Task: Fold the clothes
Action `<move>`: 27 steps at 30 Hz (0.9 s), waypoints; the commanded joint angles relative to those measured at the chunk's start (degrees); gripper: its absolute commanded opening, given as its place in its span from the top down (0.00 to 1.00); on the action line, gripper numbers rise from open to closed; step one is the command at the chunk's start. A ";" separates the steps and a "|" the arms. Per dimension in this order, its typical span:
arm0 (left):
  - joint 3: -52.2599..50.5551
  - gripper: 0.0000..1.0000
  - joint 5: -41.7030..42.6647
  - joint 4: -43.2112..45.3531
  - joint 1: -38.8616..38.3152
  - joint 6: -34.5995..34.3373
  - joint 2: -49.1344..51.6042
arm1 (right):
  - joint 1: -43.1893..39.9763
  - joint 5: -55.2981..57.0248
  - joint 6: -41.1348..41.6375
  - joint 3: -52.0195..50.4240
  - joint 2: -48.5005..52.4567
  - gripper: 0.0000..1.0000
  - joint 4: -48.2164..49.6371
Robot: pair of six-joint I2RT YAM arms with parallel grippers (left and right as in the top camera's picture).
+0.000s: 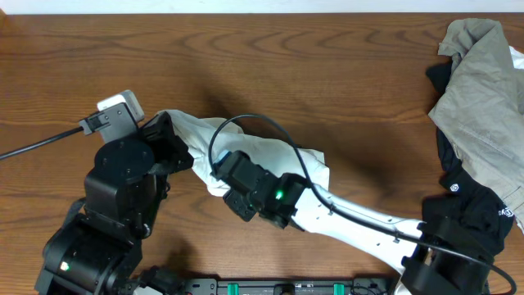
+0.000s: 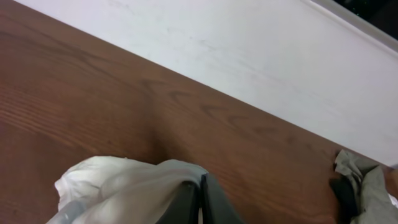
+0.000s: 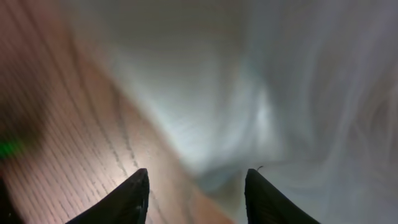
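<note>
You are at the very start of the fold: the shirt is not flat yet. On the left, your left hand [image 1: 166,131] is shut tight and pinches a bunch of the white T-shirt [image 1: 254,147] at its left end. The shirt hangs from it in a crumpled lump over the brown worktop [image 1: 327,65], in the middle, between your two arms. No black print shows, so I cannot tell which side is up or where the sleeves and hem are.

Next along, your right hand [image 3: 196,186] hangs just over the near edge of the lump. Its two fingers stand apart with nothing between them. One looks to be over bare wood and the other over cloth.

I think the next move is to bring that hand down onto a loose edge and close on it. Then pull both hands apart so the shirt spreads out flat. Grab just one layer if you can.

Far on the right sit a grey-olive garment [image 1: 483,90] and a black garment [image 1: 471,205]. Leave those alone.
</note>
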 commanded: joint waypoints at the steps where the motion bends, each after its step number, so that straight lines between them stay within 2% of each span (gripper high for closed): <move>1: 1.16 0.94 -1.11 0.07 0.02 0.57 0.37 | 1.60 8.02 3.96 -0.04 0.28 0.50 0.02; 5: 1.16 0.94 -1.11 0.07 0.02 0.57 0.46 | 1.36 17.20 7.41 -0.04 1.25 0.50 0.70; 10: 1.16 0.94 -1.11 0.04 0.02 0.57 0.46 | -0.22 18.73 9.90 -0.04 5.27 0.53 3.19; 11: 1.16 0.94 -1.11 0.04 0.02 0.57 0.46 | -0.57 18.71 10.12 -0.04 6.25 0.59 3.74; 13: 1.16 0.94 -1.11 0.04 0.02 0.57 0.46 | -0.92 18.73 10.38 -0.04 7.76 0.92 4.33; 14: 1.16 0.94 -1.11 0.04 0.02 0.57 0.46 | -1.03 18.97 11.08 -0.04 8.20 0.99 4.28; 19: 1.16 0.94 -1.14 -0.39 0.02 0.59 0.46 | -1.70 21.94 11.37 0.52 5.05 0.99 0.92; 22: 1.18 0.94 -1.16 -0.57 0.02 1.77 0.44 | -3.21 22.36 10.03 3.37 -2.03 0.99 -8.13; 27: 1.53 0.94 -1.14 -0.59 0.02 2.54 0.31 | -7.56 22.36 2.43 13.64 -16.74 0.99 -29.11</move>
